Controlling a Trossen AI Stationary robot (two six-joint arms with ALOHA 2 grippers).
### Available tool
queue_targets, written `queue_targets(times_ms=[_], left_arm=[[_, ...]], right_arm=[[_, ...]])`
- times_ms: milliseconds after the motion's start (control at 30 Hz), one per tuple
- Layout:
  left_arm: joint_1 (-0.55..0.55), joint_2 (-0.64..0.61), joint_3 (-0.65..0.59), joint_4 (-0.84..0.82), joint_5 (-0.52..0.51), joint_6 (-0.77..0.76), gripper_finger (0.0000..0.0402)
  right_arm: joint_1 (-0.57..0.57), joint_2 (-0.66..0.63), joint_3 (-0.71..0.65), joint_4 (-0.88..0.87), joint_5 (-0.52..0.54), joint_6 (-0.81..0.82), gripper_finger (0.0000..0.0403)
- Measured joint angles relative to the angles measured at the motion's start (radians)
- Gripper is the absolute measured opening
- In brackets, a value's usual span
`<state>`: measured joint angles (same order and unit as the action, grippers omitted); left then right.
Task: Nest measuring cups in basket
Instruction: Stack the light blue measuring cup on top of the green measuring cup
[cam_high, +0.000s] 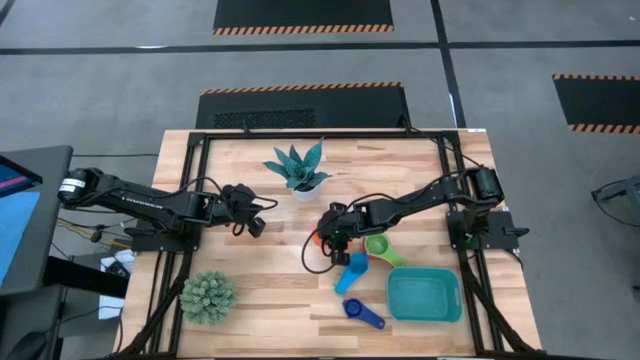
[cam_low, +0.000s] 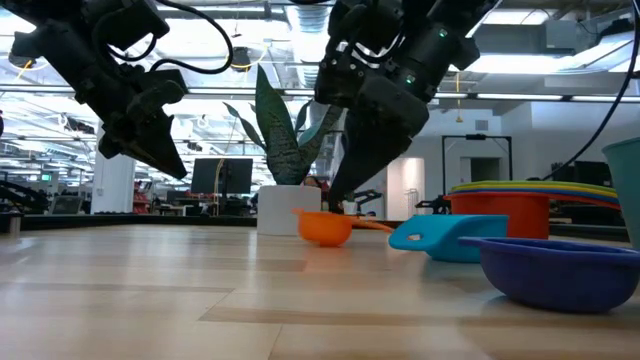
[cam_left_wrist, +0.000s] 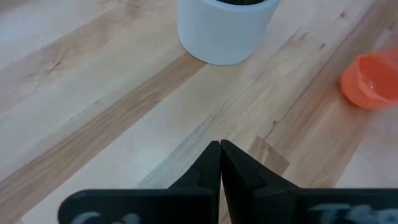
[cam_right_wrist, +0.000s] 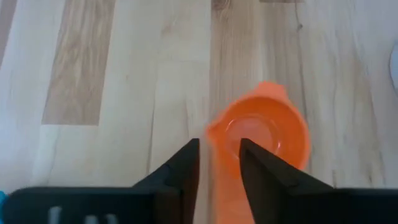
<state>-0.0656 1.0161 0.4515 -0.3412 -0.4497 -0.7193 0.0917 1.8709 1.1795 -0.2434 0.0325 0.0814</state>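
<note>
Orange measuring cup (cam_right_wrist: 267, 134) handle below right fingers (cam_right_wrist: 258, 165), not grasped, left fingers (cam_left_wrist: 208, 165) clenched, empty.

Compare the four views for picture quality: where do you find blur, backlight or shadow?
Right wrist view: the orange cup is soft with smeared edges, its handle blurring between the right gripper's fingers. Low view: bright ceiling lights behind leave both arms as dark silhouettes; the blue cup nearest the lens looms large. High view: even light, faint shadows. Left wrist view: wood grain sharp, shut left gripper.
</note>
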Motion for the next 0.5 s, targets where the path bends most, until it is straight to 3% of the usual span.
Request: queue_targets(times_ms=[233,333,500], left_arm=[[0.0,0.0,0.0,-0.008,0.0,0.0,0.0],[0.0,0.0,0.0,-0.015,0.0,0.004,0.0],[0.0,0.0,0.0,-0.014,-0.009,0.007,0.0]], right_arm=[[-0.006,0.0,0.134,-0.201,0.01,-0.144,0.02],[0.011,-0.002,0.175,-0.35,0.008,-0.216,0.0206],[0.035,-0.002,0.187,-0.628,0.006,-0.199,0.0202]])
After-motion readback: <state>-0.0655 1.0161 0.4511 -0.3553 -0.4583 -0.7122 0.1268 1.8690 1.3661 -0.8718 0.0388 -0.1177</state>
